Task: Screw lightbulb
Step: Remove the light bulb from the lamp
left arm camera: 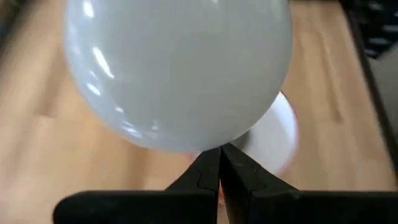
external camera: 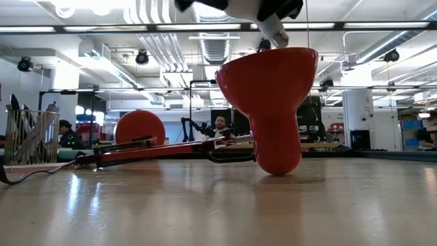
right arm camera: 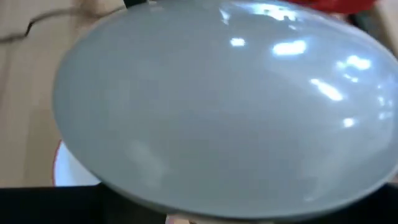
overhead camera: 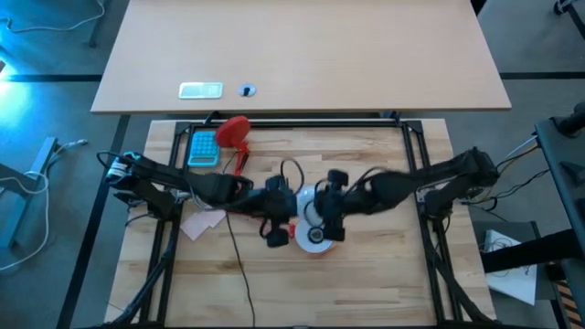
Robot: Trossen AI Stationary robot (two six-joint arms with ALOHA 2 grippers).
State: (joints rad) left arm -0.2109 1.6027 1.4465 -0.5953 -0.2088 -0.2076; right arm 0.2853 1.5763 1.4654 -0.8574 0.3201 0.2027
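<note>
The lightbulb (left arm camera: pixel 177 68) hangs just above the mouth of the red lamp shade (external camera: pixel 270 102), which stands near the middle of the worktop (overhead camera: pixel 366 274). The left gripper (left arm camera: pixel 219 171), jaws closed together, sits just beside the bulb. The right gripper (overhead camera: pixel 326 222) meets it there; I cannot tell its jaws' state.

Lightbulb (right arm camera: pixel 224 106) filling view, red-rimmed white lamp shade (right arm camera: pixel 71 171) behind, wood table (right arm camera: pixel 25 68)

Both dark arms meet over the red lamp shade (overhead camera: pixel 315 239) in the middle of the wooden surface (overhead camera: pixel 366 283), so the way down into it is blocked. The near part of the surface is bare. A thin black cord (overhead camera: pixel 239 265) runs across it on the left.
</note>
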